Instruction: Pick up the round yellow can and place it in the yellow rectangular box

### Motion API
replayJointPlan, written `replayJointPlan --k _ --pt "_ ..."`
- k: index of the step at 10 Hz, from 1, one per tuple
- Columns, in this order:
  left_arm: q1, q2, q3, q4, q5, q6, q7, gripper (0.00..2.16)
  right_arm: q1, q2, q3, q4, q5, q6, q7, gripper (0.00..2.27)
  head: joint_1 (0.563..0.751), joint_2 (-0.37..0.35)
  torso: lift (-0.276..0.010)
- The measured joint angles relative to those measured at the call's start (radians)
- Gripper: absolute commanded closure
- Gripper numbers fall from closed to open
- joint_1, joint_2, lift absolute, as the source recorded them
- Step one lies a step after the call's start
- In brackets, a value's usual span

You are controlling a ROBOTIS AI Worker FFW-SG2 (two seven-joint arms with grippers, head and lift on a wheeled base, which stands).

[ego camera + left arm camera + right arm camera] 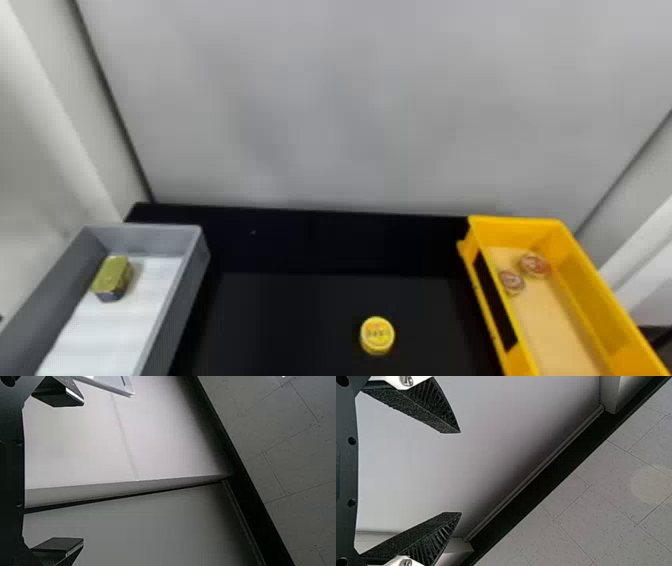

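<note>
The round yellow can [377,335] rests on the black table, right of the middle in the head view. To its right stands the yellow rectangular box [606,300], with two small round reddish items on its floor. In the left wrist view my left gripper [83,473] is open, its fingers wide apart with nothing between them. My right gripper [461,473] is also open and holds nothing in the right wrist view. Walls and ceiling lie beyond both grippers, away from the can.
A grey box [189,280] with a white floor stands on the left side of the table [300,310]. Inside it is a gold-topped block [112,277]. Behind the table rises a pale grey wall panel [350,110].
</note>
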Motion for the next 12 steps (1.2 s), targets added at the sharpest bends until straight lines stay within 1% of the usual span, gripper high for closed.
replayJointPlan --k 1,2,4,5,6,8,9,11,12 --pt "-0.001 0.007 0.003 0.000 0.000 0.001 -0.001 0.05 -0.003 0.000 0.000 0.000 0.000 0.000 0.000 0.01 0.678 -0.078 -0.009" --pt "-0.002 0.026 0.005 -0.002 0.002 0.009 -0.003 0.05 -0.008 -0.002 -0.001 0.000 0.000 0.001 0.000 0.01 0.678 -0.078 -0.009" --pt "-0.002 0.076 0.015 -0.015 -0.001 0.032 -0.005 0.05 -0.019 -0.011 -0.002 0.000 0.000 0.008 0.005 0.01 0.678 -0.078 -0.009" --pt "-0.002 0.093 0.021 -0.022 -0.005 0.041 -0.005 0.05 -0.024 -0.018 -0.002 0.000 -0.002 0.015 0.010 0.01 0.678 -0.078 -0.009" --pt "0.001 0.102 0.024 -0.026 -0.008 0.047 -0.005 0.05 -0.027 -0.024 -0.001 0.000 -0.005 0.023 0.013 0.01 0.678 -0.078 -0.009" --pt "0.004 0.108 0.027 -0.030 -0.012 0.054 -0.005 0.05 -0.031 -0.027 0.001 0.000 -0.033 0.056 0.010 0.01 0.678 -0.078 -0.009" --pt "0.005 0.110 0.028 -0.031 -0.013 0.055 -0.006 0.05 -0.036 -0.023 0.000 0.000 -0.069 0.094 0.004 0.01 0.678 -0.078 -0.009" --pt "0.007 0.111 0.028 -0.033 -0.015 0.059 -0.006 0.05 -0.058 0.000 0.000 0.000 -0.188 0.261 -0.001 0.01 0.678 -0.078 -0.009" --pt "0.008 0.112 0.029 -0.034 -0.016 0.062 -0.006 0.05 -0.075 0.023 0.001 -0.001 -0.238 0.381 0.026 0.01 0.678 -0.078 -0.009"
